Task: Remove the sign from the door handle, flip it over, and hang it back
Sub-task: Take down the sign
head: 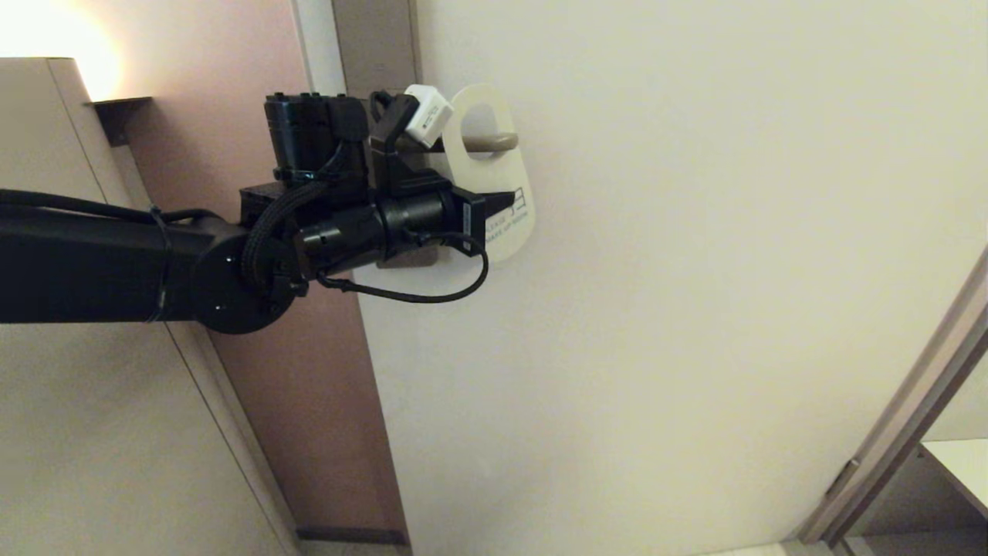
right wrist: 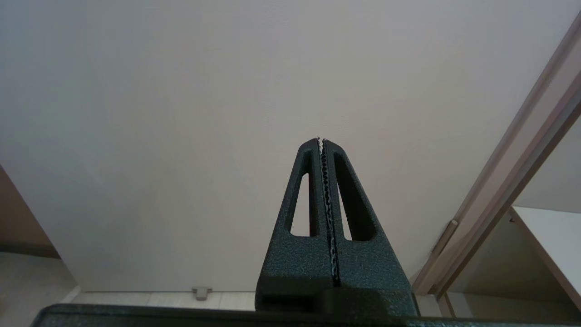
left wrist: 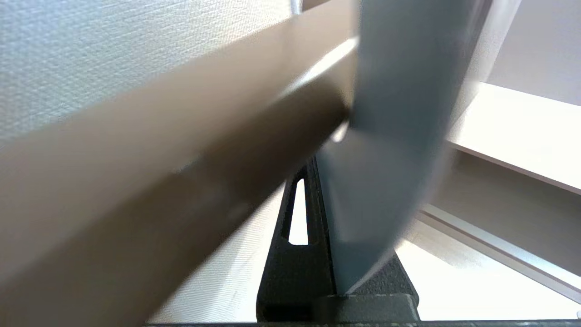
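The sign (head: 511, 174) hangs on the door handle (head: 498, 142) with its white "MAKE UP ROOM" face outward; the handle's rounded tip passes through the oval hole. My left gripper (head: 500, 207) is shut on the sign's lower left edge. In the left wrist view the sign's blue-grey face (left wrist: 390, 136) sits pinched between the black fingers (left wrist: 295, 268), with the beige handle (left wrist: 204, 181) running across close by. My right gripper (right wrist: 321, 141) is shut and empty, held low in front of the plain door, out of the head view.
The cream door (head: 695, 309) fills the middle. A brownish lock plate (head: 405, 261) is mostly hidden behind my left wrist. A pinkish wall (head: 231, 93) and cabinet side (head: 62, 386) lie to the left; a door frame (head: 911, 417) runs at the lower right.
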